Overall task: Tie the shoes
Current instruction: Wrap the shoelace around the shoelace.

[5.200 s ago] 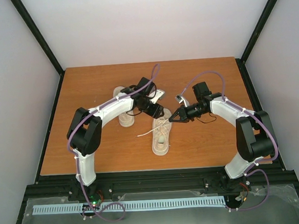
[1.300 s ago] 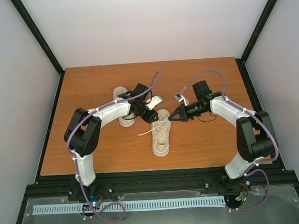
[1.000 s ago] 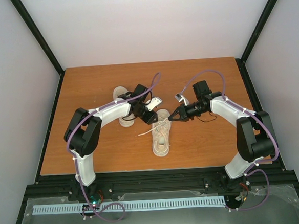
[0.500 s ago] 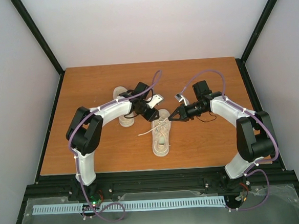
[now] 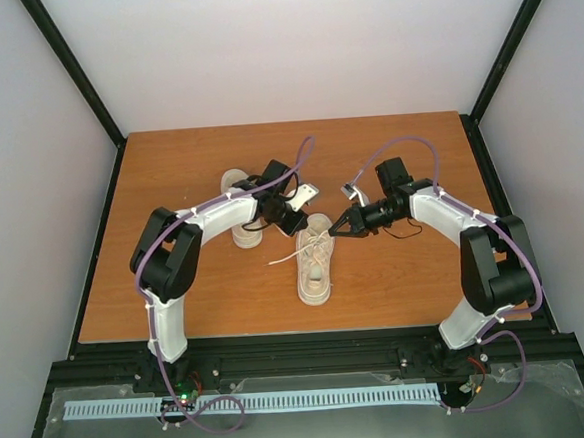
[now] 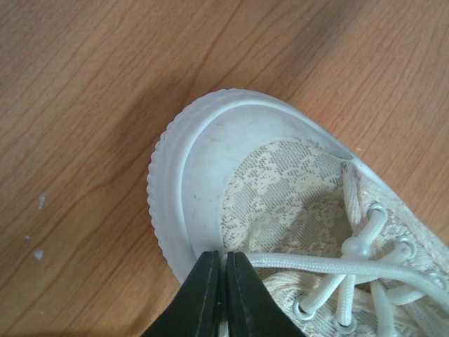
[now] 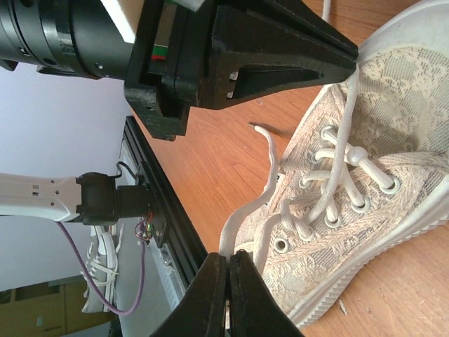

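Left tool (image 6: 222,257): its fingers (image 6: 200,295) are pressing together with barely a slit between them, pinching the tight lace (image 6: 337,265) right at their tips; the tips are hovering just over the rubber toe rim of the near shoe (image 5: 314,273).
Right tool (image 7: 228,258): its fingers are meeting flat, and the loose lace (image 7: 261,175) is running straight into their tips, so it is looking pinched there.
Tight lace: it is stretching from the left tool's tips back over the front eyelets to the rear of the lacing.
Loose lace: it is curving away from the right tool, its free end lying on the wood on the shoe's left-arm side.
Near shoe: it is sitting on its sole near the middle of the surface (image 5: 170,187), toe pointing away from the arm bases, with both tools at its front half and its laces undone.
Far shoe (image 5: 245,232): it is lying further back and to the left, apart from the near shoe, with the left arm crossing over it.
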